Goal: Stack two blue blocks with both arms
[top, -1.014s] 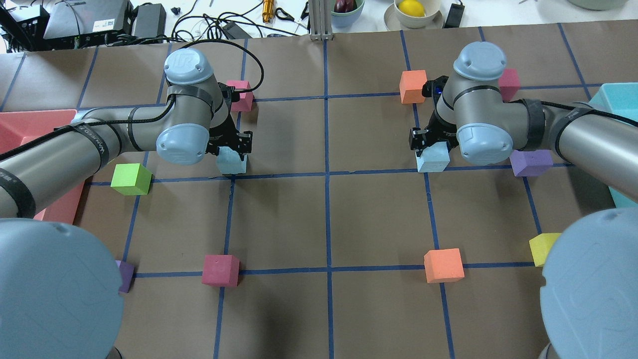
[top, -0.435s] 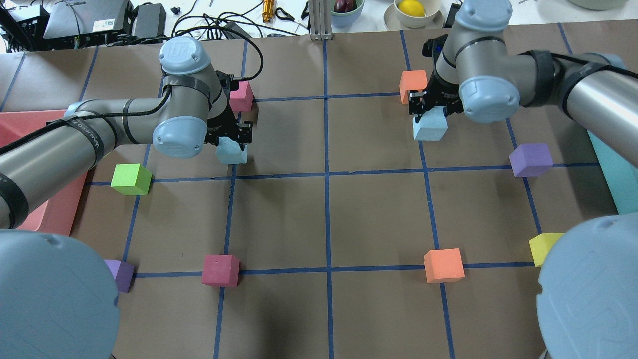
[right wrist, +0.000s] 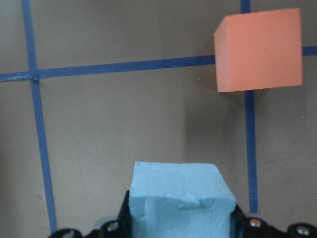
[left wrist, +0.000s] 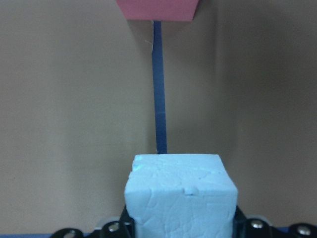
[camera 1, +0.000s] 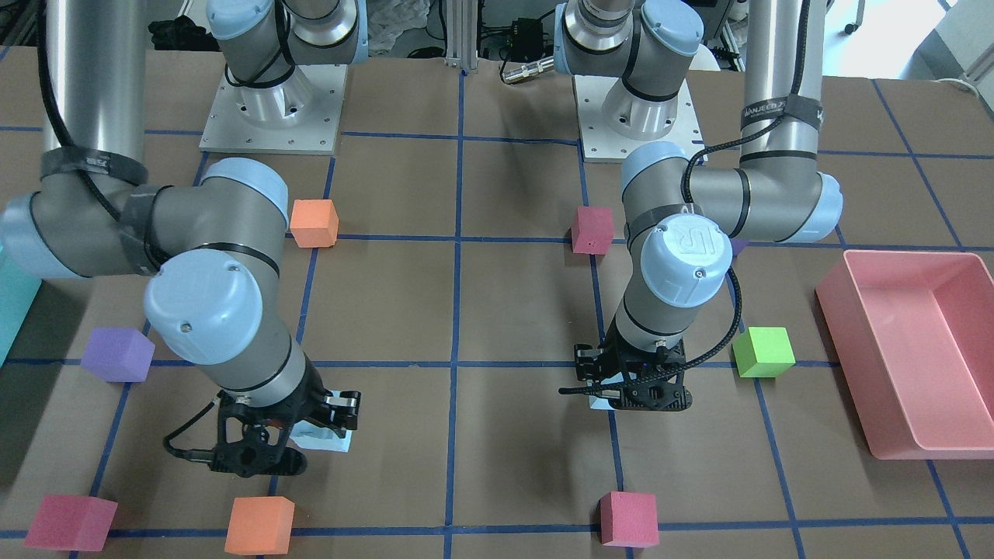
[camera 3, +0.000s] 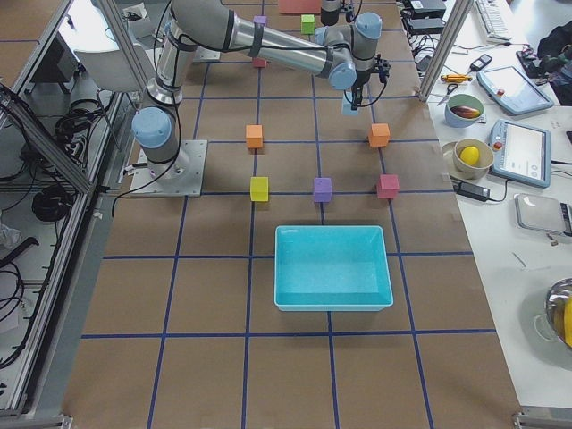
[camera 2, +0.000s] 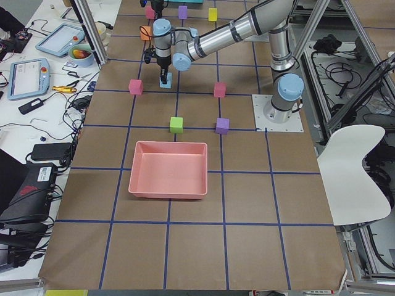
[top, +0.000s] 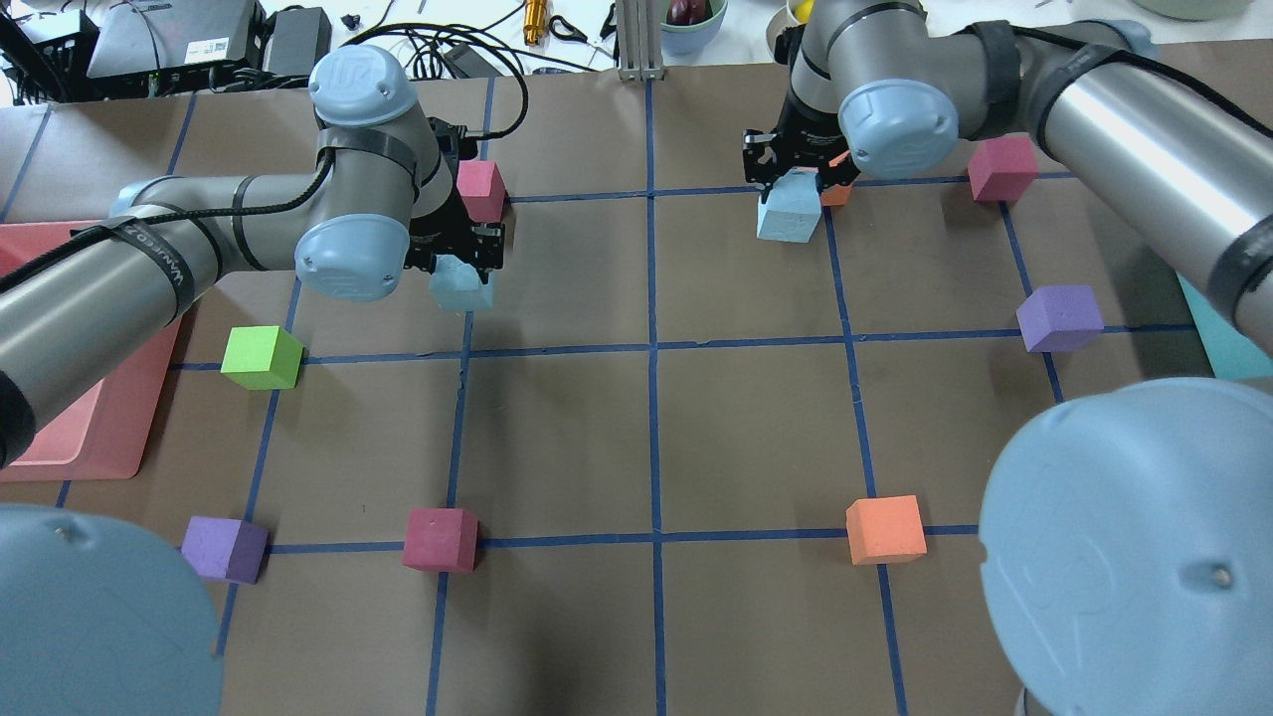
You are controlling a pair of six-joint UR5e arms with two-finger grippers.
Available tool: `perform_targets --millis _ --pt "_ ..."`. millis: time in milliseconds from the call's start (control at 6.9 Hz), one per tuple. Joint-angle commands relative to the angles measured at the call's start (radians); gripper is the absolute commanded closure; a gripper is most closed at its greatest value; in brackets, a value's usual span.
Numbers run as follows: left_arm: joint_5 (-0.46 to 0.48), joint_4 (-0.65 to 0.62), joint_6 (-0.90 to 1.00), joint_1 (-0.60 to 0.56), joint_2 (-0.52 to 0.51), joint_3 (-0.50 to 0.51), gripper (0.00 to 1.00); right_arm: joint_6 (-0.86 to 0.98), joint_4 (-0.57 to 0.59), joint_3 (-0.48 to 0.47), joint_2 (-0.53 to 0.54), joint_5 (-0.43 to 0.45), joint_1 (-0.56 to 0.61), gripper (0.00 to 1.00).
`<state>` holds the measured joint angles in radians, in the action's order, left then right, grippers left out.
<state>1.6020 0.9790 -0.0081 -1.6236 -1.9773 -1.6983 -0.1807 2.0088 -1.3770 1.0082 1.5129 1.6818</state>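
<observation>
One blue block (top: 460, 286) is pinched by the left gripper (top: 467, 261) at the far left, near a pink cube (top: 480, 189). The other blue block (top: 789, 214) is pinched by the right gripper (top: 791, 171) far off, right of centre, beside an orange cube (right wrist: 258, 49) — both are held clear of the surface (top: 756, 428). One should be set flat near the middle and released first — then the second lowered squarely, edges matched.

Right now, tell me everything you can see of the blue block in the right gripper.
This blue block is pale foam, faces scuffed, one small dent. The right gripper has its jaws shut on its sides, holding it level, seemingly off the table, near an orange cube. Nothing else touches it.
</observation>
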Motion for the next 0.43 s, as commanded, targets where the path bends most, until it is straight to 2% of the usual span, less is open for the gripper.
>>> perform_targets --millis 0,290 --pt "0.013 0.082 -0.012 -0.047 0.07 0.012 0.86 -0.101 0.004 0.096 -0.103 0.0 0.112 1.0" --pt "0.012 0.099 -0.012 -0.047 0.083 0.022 0.85 -0.134 0.005 0.131 -0.152 0.0 0.168 1.0"
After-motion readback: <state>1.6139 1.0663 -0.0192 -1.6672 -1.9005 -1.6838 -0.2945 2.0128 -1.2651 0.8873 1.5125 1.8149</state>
